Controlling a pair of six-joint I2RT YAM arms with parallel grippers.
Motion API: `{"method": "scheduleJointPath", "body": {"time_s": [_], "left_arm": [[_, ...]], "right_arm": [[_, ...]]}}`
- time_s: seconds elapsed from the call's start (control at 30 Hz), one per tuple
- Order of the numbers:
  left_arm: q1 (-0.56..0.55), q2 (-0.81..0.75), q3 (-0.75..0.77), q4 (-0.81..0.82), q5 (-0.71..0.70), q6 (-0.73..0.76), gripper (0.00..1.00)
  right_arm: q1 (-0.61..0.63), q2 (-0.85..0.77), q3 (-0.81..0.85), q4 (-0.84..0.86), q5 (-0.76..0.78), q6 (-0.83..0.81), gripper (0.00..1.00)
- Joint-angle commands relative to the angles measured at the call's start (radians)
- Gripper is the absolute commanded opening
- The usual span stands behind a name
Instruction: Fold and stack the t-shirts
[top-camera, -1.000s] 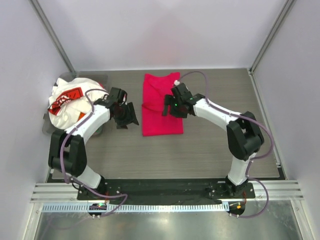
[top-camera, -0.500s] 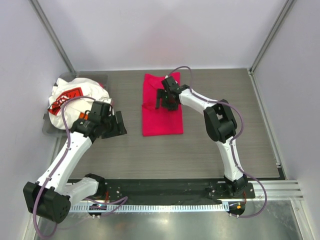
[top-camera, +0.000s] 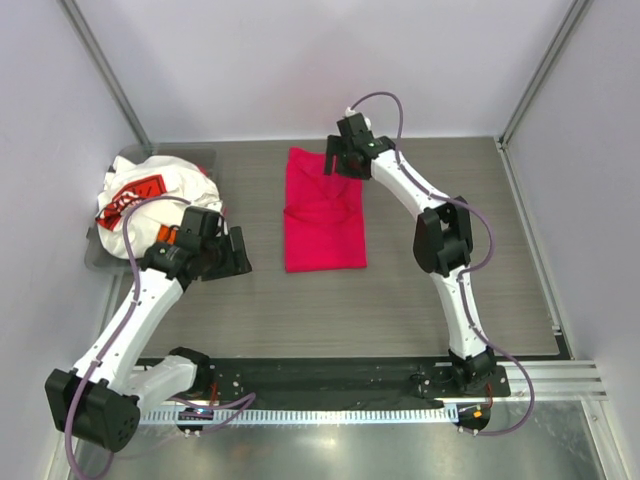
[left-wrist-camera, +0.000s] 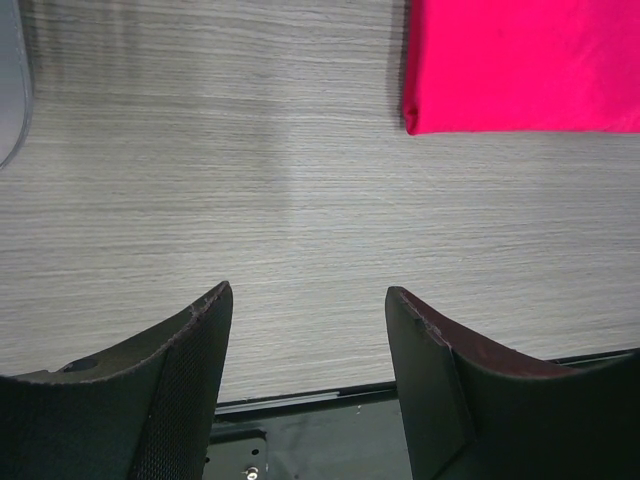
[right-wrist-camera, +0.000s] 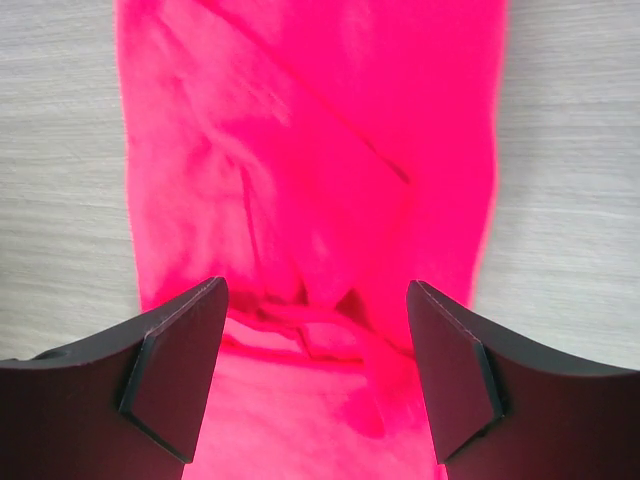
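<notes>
The magenta-red t-shirt (top-camera: 322, 215) lies on the table as a long folded strip, with a rumpled fold near its far half. My right gripper (top-camera: 340, 160) hovers open over its far end; the right wrist view shows the shirt (right-wrist-camera: 310, 160) filling the space between the spread fingers of that gripper (right-wrist-camera: 315, 360). The white t-shirt with the red-and-black print (top-camera: 140, 195) is bunched in the grey bin (top-camera: 196, 152) at the left. My left gripper (top-camera: 232, 255) is open and empty over bare table, left of the magenta shirt, whose near corner shows in the left wrist view (left-wrist-camera: 520, 65). No orange shirt is in view.
The bin's edge (left-wrist-camera: 8, 90) shows at the left of the left wrist view. White walls with metal posts enclose the table on three sides. The black base rail (top-camera: 330, 378) runs along the near edge.
My right gripper has moved from the shirt's middle to its far end. My left arm has pulled back to the left and nearer, then held almost still.
</notes>
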Motion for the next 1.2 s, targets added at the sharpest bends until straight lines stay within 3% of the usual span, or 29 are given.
{"method": "scheduleJointPath", "body": {"time_s": [0.0,0.2,0.37,0.97,1.17], "left_arm": [[0.001,-0.027,-0.006,0.021,-0.01,0.007,0.64],[0.002,-0.023,-0.007,0.021,-0.01,0.003,0.63],[0.001,-0.03,-0.009,0.023,-0.038,0.0,0.63],[0.001,-0.043,-0.01,0.023,-0.045,-0.004,0.63],[0.001,-0.044,-0.012,0.024,-0.044,-0.005,0.63]], "right_arm": [[0.05,-0.133,-0.132,-0.04,0.068,-0.04,0.78],[0.112,-0.327,-0.452,0.055,0.077,0.023,0.79],[0.153,-0.347,-0.539,0.075,0.091,0.039,0.8],[0.147,-0.161,-0.421,0.083,0.122,0.013,0.82],[0.091,-0.109,-0.312,0.078,0.126,0.017,0.82]]}}
